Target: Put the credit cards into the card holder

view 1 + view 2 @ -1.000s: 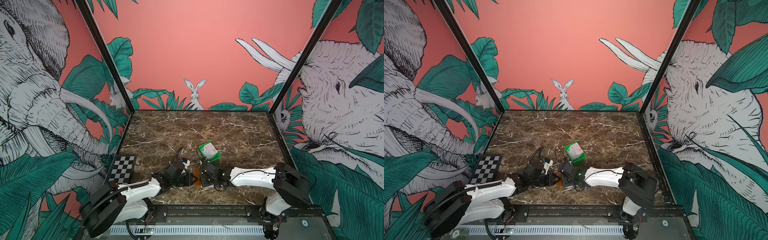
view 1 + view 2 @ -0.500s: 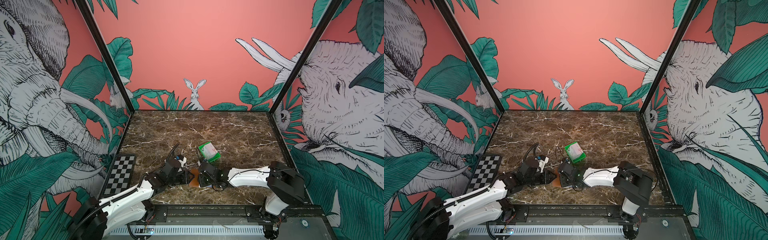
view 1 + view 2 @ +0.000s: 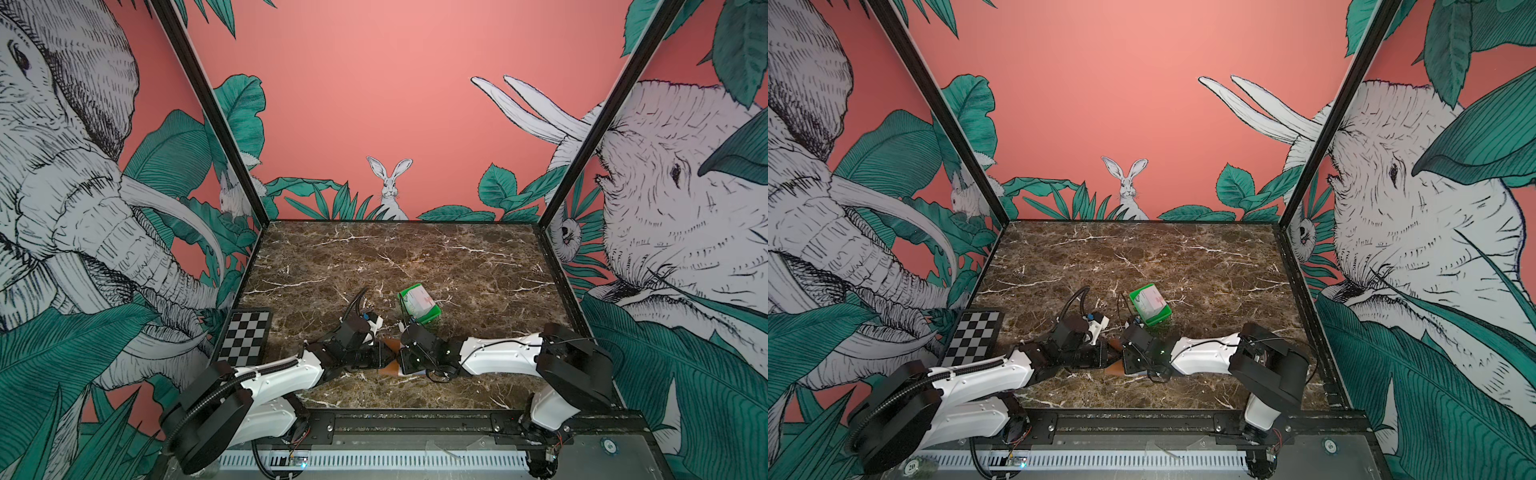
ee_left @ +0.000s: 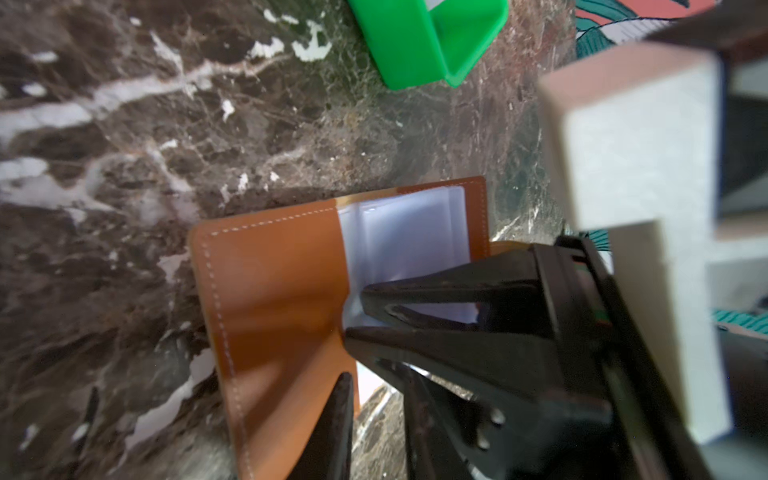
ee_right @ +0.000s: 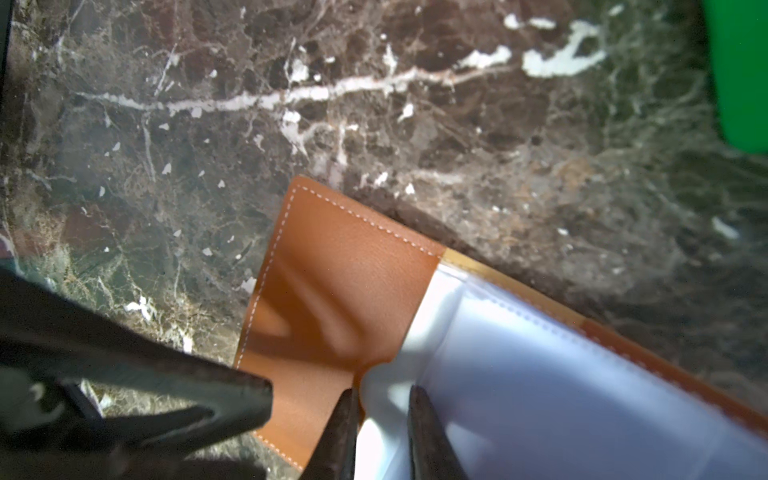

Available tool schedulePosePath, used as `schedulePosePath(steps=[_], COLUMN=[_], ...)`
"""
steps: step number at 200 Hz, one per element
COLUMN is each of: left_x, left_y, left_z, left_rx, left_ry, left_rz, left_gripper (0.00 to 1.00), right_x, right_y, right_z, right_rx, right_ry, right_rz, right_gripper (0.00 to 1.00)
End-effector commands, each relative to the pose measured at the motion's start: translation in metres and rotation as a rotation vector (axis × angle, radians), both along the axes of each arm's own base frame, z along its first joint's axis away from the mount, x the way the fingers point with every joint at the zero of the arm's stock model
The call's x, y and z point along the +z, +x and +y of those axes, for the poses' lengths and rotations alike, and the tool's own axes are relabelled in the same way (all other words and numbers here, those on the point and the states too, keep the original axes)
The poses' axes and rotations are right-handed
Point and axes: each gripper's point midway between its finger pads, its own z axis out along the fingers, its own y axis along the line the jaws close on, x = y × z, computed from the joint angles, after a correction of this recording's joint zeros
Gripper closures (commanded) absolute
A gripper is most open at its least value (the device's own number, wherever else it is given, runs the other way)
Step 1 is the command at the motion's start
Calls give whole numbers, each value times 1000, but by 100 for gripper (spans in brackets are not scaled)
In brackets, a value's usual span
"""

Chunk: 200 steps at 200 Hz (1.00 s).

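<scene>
The marble table carries all the work near its front edge, where both arms meet nose to nose. We judge the spot was chosen because either arm can reach it.

The checkerboard lies front left, apart from the work.

The green tray sits just behind the grippers. The credit cards lie stacked in it, pale with red print on top, and neither gripper carries one. We read the step in hand as preparing a pocket, not loading.

The card holder lies open on the table, with the tan flap on one half and the clear sleeves on the other.

The right gripper has narrow fingers. The sleeve edge by the fold lies flat under them, and they are part open. We take this as getting ready to pinch, probably to lift a sleeve mouth open.

The left gripper also has narrow fingers. It sits at an edge of the tan flap, with one finger over the leather. We cannot tell whether it clamps or only hovers. Its likely purpose is to stop the card holder sliding while the other arm pulls.

View notes:
- Both top views give the layout and the tray's contents. The grippers hide nearly all of the card holder there, and only tan slivers show.
- The wrist views show the sleeves, the stitching and the fingers. Of the tray they show only a corner, with a pale sliver of what it holds.
</scene>
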Motion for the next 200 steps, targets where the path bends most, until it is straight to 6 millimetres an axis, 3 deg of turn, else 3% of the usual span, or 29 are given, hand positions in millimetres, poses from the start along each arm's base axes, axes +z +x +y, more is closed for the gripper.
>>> schedulePosePath(steps=[1, 10, 19, 80, 139, 169, 200], left_x=[2, -2, -5, -22, -19, -19, -5], left_y=[3, 4, 4, 1, -1, -4, -5], left_z=[-3, 0, 1, 2, -1, -3, -11], left_rx=[-5, 3, 5, 3, -25, -48, -61], left_ry=[-22, -7, 0, 26, 50, 42, -12], left_rz=[-29, -27, -28, 5, 5, 11, 14], left_gripper=[77, 77, 78, 79, 79, 79, 79], right_x=[-10, -11, 2, 16, 0, -5, -6], right_y=[-6, -7, -5, -2, -3, -4, 5], right_z=[-15, -17, -14, -25, -56, -62, -63], right_rx=[-13, -14, -11, -35, -104, -123, -141], right_ry=[-35, -37, 0, 11, -128, -170, -198], right_rz=[35, 40, 23, -14, 11, 25, 30], right_gripper=[78, 78, 78, 78, 79, 80, 81])
